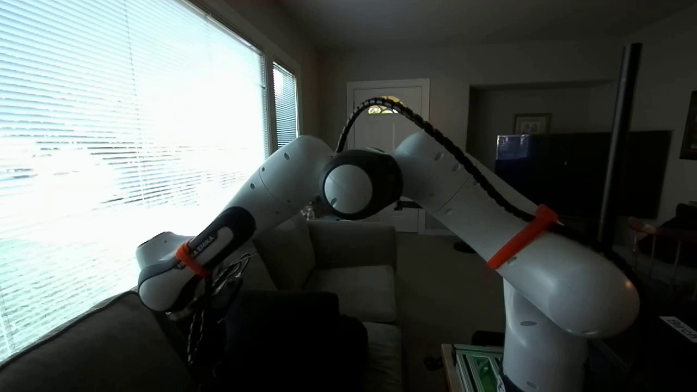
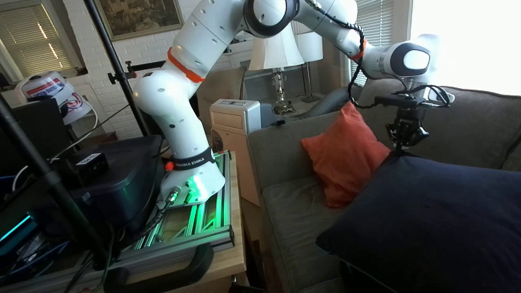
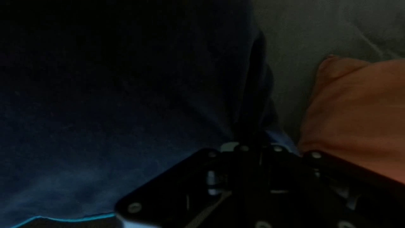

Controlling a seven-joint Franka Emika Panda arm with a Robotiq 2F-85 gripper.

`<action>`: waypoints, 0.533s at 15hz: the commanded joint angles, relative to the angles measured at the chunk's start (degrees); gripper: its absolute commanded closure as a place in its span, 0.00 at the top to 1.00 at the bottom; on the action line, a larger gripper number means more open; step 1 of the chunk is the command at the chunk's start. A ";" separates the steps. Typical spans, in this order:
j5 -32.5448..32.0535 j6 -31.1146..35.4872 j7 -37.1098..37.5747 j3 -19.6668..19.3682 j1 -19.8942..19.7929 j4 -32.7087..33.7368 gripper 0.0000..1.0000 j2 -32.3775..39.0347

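I see a glossy white Franka Emika arm with grey round caps, orange straps, a black ribbed cable and a black pincer.

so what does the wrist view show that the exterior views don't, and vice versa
Only the wrist view: the screw heads on the jaws up close, and a deep crease in the navy cushion beside them.
Only the exterior views: the white arm and window blinds in both, plus a lamp and a white door, each in an exterior view.
Shared by the wrist view and an exterior view: the jaws closed on the navy cushion, the grey sofa and the orange cushion.
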 commanded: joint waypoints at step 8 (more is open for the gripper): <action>1.47 -13.50 -1.37 3.30 3.62 9.60 0.01 -0.73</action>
